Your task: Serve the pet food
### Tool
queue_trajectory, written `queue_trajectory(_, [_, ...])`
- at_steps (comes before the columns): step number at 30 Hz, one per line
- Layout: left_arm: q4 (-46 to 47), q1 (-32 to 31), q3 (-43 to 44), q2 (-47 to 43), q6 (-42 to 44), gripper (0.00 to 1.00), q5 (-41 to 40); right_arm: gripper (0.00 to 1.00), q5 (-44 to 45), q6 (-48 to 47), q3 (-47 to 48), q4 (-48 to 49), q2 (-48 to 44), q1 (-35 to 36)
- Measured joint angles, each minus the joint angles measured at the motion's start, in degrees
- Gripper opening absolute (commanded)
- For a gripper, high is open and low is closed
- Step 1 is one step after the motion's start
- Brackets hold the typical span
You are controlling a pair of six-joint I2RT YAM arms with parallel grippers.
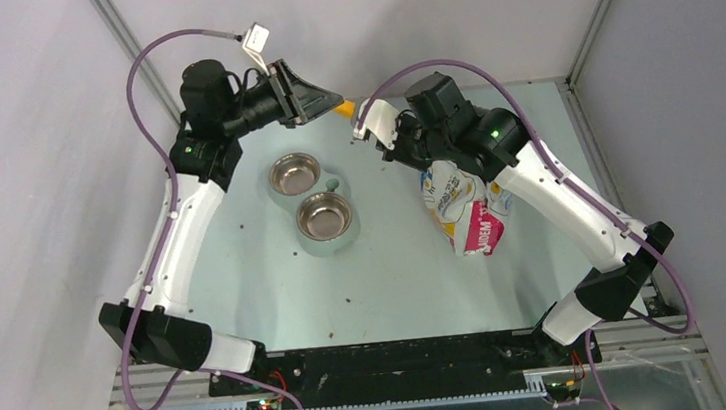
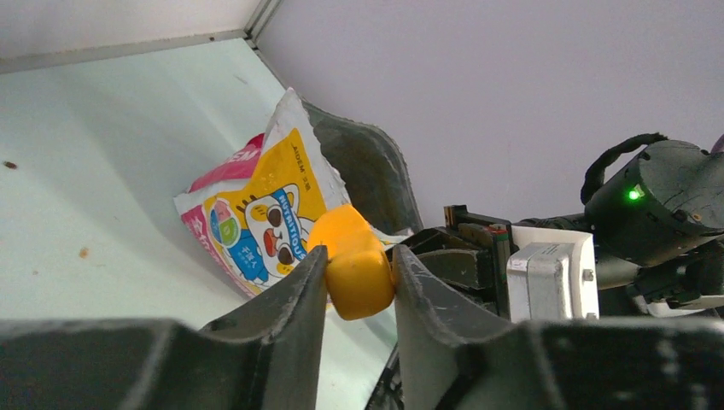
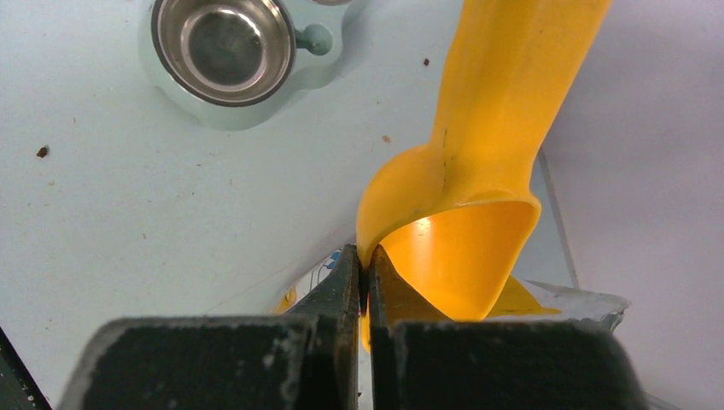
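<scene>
Near the top centre of the overhead view, the orange scoop (image 3: 482,111) spans between both hands, its long axis running left to right and its handle pointing left. The right hand (image 3: 367,256) is clenched on the scoop bowl's rim. The left hand (image 2: 359,256) grips both sides of the handle tip. The pet food (image 3: 41,151) shows as stray brown pellets scattered on the table (image 1: 245,277), and the printed bag (image 1: 465,215) lies at centre right.

Robot lab cell: grey panel walls (image 1: 12,148) enclosing table (image 1: 246,287).
</scene>
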Motion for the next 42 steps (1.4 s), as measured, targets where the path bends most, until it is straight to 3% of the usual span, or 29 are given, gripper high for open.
queue_trajectory(5, [0.3,0.0,0.0,0.4,-0.4,0.02,1.6,0.00,0.8,-0.6,0.0,-0.2,0.0,0.1])
queue_trajectory(7, [0.5,0.0,0.0,0.5,-0.3,0.00,2.1,0.02,1.1,-0.7,0.0,-0.3,0.0,0.1])
queue_trajectory(13, [1.5,0.7,-1.0,0.4,0.1,0.00,4.0,0.50,-0.2,-0.5,0.0,-0.1,0.0,0.1])
queue_trajectory(19, [0.4,2.6,-5.3,0.0,3.8,0.00,7.9,0.64,-14.7,1.7,0.0,-2.9,-1.3,-4.8])
queue_trajectory(23, [-1.2,3.8,-8.2,-1.4,7.6,0.00,11.6,0.67,-28.0,4.9,0.2,-4.4,-4.0,-12.8])
queue_trajectory(27, [-1.6,4.2,-10.7,-4.0,10.2,0.00,16.0,0.67,-35.7,5.5,0.3,-4.3,-6.1,-17.3])
queue_trajectory(37, [6.6,4.2,-11.5,-5.9,6.3,0.00,23.9,0.58,-44.1,6.3,-2.5,-1.7,-5.2,-14.6])
queue_trajectory(42, [14.9,4.2,-11.5,-5.8,-0.6,0.00,25.9,0.43,-44.0,8.2,-3.8,0.5,-3.7,-12.9])
